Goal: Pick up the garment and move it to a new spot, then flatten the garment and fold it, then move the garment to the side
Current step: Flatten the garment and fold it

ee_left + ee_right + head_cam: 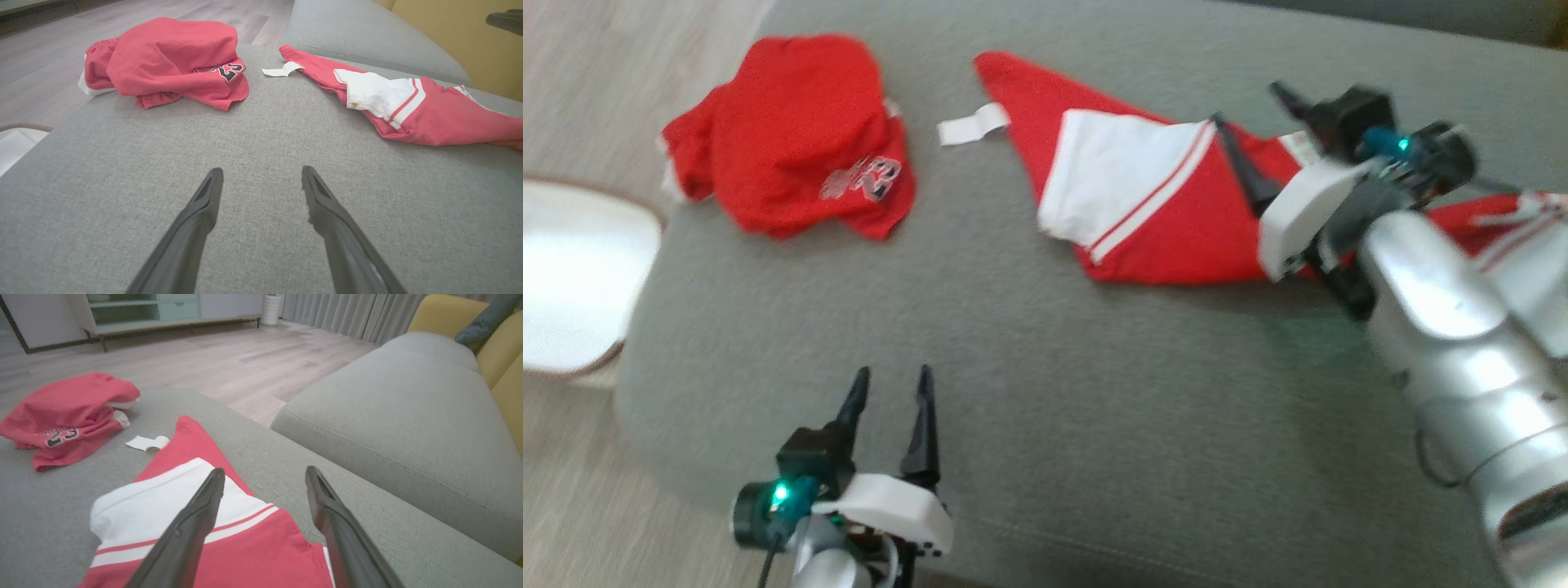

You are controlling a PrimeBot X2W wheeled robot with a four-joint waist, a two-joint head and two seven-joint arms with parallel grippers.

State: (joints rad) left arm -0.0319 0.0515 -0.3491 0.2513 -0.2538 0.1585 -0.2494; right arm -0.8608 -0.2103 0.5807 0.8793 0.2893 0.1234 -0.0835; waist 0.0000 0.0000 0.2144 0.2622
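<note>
garment [1176, 237] soft, light, limp | you should pinch its 3 o'clock edge | left end effector [261, 175] spread, empty | right end effector [265, 477] spread, empty

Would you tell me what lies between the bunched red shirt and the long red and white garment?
A small white label, at the tip of the long garment; the head view shows it.

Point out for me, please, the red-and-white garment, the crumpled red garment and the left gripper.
red-and-white garment [1131, 175]: head view, on its white panel.
crumpled red garment [792, 131]: head view, middle of the heap.
left gripper [892, 377]: head view, midway between its fingertips.
</note>
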